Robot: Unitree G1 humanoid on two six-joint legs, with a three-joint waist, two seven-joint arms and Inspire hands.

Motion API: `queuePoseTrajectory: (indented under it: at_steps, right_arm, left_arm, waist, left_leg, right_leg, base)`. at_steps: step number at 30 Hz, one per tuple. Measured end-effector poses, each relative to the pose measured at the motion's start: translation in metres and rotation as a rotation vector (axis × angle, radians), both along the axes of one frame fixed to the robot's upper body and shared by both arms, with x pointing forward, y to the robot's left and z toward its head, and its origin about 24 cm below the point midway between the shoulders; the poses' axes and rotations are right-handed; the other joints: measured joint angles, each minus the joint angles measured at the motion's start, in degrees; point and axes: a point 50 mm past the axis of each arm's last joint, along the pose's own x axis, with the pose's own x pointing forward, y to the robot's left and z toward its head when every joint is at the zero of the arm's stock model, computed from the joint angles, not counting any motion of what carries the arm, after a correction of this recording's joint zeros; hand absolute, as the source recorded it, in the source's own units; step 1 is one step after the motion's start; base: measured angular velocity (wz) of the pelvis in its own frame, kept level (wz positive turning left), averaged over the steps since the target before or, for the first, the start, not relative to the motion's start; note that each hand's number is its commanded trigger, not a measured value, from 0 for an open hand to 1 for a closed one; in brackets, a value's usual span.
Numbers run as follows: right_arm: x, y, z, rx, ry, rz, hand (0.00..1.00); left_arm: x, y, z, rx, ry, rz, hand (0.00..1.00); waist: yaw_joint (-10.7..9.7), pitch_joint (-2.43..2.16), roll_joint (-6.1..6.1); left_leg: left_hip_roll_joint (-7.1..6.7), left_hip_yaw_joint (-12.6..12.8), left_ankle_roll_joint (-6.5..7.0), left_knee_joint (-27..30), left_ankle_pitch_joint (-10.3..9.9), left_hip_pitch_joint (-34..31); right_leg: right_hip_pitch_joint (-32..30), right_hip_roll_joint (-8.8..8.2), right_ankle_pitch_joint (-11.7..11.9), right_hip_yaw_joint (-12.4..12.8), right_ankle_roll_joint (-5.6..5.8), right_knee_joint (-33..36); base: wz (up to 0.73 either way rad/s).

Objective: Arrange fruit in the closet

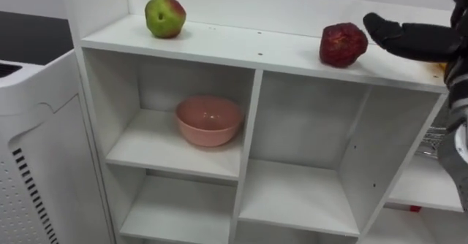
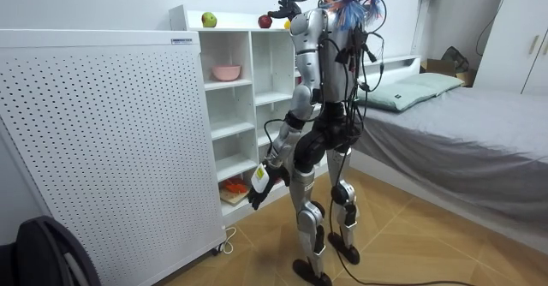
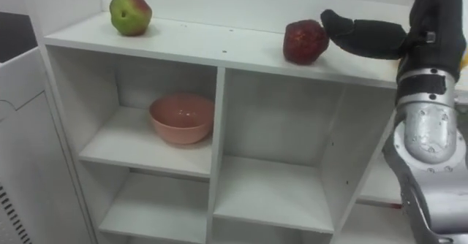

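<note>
I stand before a white closet with open compartments. On its top board a green-red apple sits at the left and a dark red apple at the right. My right hand reaches in from the right at top-board height. It is open, with the thumb pointing left, its tip right at the red apple's upper right side. A pink bowl rests in the upper left compartment. In the room view my left hand hangs low by my hip.
A white perforated cabinet stands tight against the closet's left side. A wire basket shows in the compartment at the far right. A bed lies behind me. A dark bag sits on the floor.
</note>
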Motion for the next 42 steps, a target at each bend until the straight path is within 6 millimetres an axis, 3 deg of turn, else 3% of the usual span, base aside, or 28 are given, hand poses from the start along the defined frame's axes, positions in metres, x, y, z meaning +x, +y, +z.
queuePoseTrajectory:
  at_steps: [9,13,17,30,42]
  right_arm:
    - [0.003,-0.001,0.001,-0.028,0.02,0.026,0.0]
    - [0.006,0.004,0.003,-0.06,0.035,0.059,0.0]
    - [0.008,0.006,0.004,-0.073,0.042,0.077,0.0]
    - [0.009,0.007,0.002,-0.051,0.051,0.105,0.0]
    - [0.01,0.009,0.017,0.001,-0.003,0.101,0.0]
  left_arm:
    - [-0.003,0.001,0.0,-0.008,0.02,-0.001,0.0]
    - [-0.002,0.002,0.0,-0.019,0.027,-0.006,0.0]
    - [-0.002,0.003,0.0,-0.024,0.03,-0.008,0.0]
    - [-0.006,0.004,-0.001,-0.023,0.045,-0.006,0.0]
    - [-0.009,0.005,-0.001,-0.005,0.052,0.002,0.0]
  waist:
    - [0.55,0.01,-0.14]
    - [0.38,0.12,-0.99]
    - [0.58,-0.07,-1.7]
    - [0.67,-0.04,-1.85]
    - [0.5,0.24,-1.7]
  left_leg:
    - [-0.01,-0.92,-0.06,0.15,0.08,-0.54]
    - [-0.01,-1.18,-0.11,0.1,0.22,-0.6]
    - [-0.03,-1.26,-0.11,0.1,0.25,-0.58]
    - [-0.03,-1.29,-0.12,0.1,0.32,-0.47]
    - [-0.03,-1.3,-0.12,0.09,0.32,-0.41]
  right_leg:
    - [-0.1,-0.01,0.0,-1.5,0.0,-0.08]
    - [-0.04,-0.02,0.0,-1.8,0.0,-0.08]
    - [0.02,-0.06,0.01,-1.91,-0.01,-0.08]
    - [0.04,-0.06,0.01,-1.94,-0.01,-0.05]
    - [0.2,-0.05,0.01,-1.92,-0.01,-0.1]
  base:
    - [0.04]
    - [0.02]
    - [0.01]
    - [0.0]
    - [0.0]
